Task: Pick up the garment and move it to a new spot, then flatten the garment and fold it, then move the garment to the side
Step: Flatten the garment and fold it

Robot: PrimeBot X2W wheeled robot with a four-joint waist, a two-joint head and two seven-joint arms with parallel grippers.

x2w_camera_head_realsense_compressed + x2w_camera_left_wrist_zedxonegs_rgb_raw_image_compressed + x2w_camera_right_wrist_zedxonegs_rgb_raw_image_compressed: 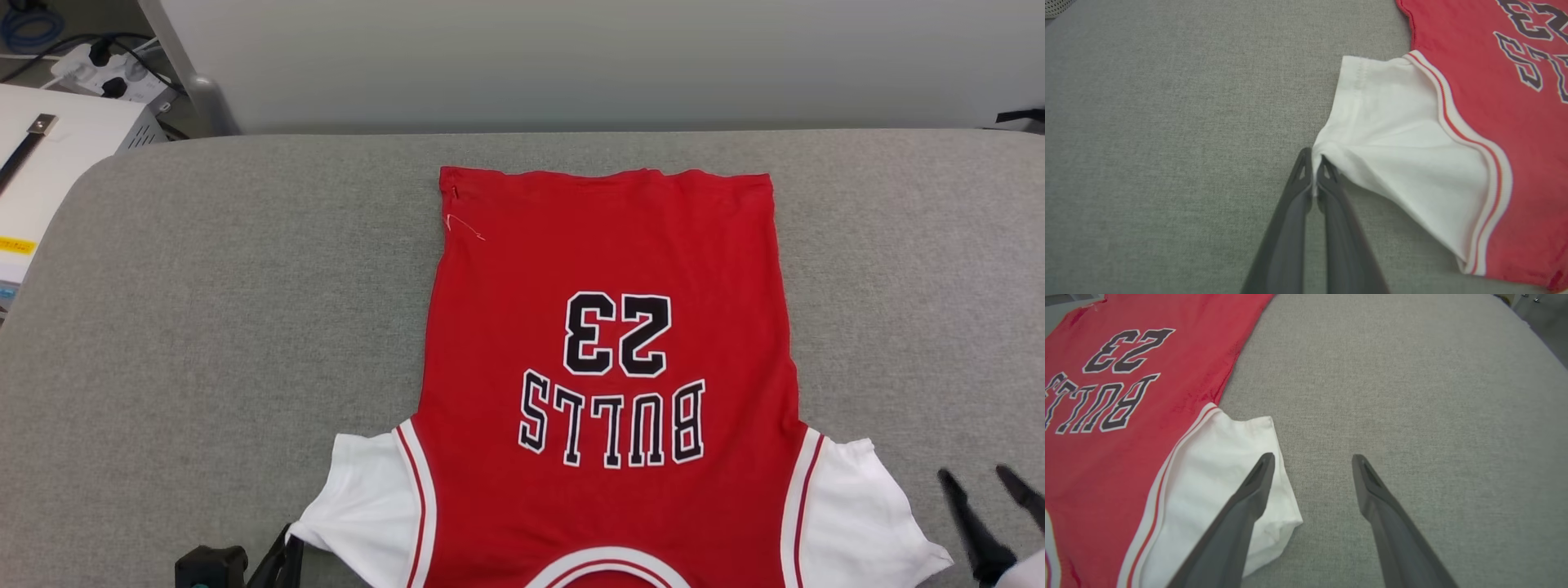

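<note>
Red garment [604,261], sleeve edge pinched by left hand [1314,165].

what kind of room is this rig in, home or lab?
Likely a lab or office test bay, not a home: grey cloth-covered work surface with the garment spread on it, a power strip with loose cables behind, and a white equipment box beside it.

Bright, even light, barely a shadow; wrist views bow at the edges; my right claw [973,474] looks blurred.
</note>
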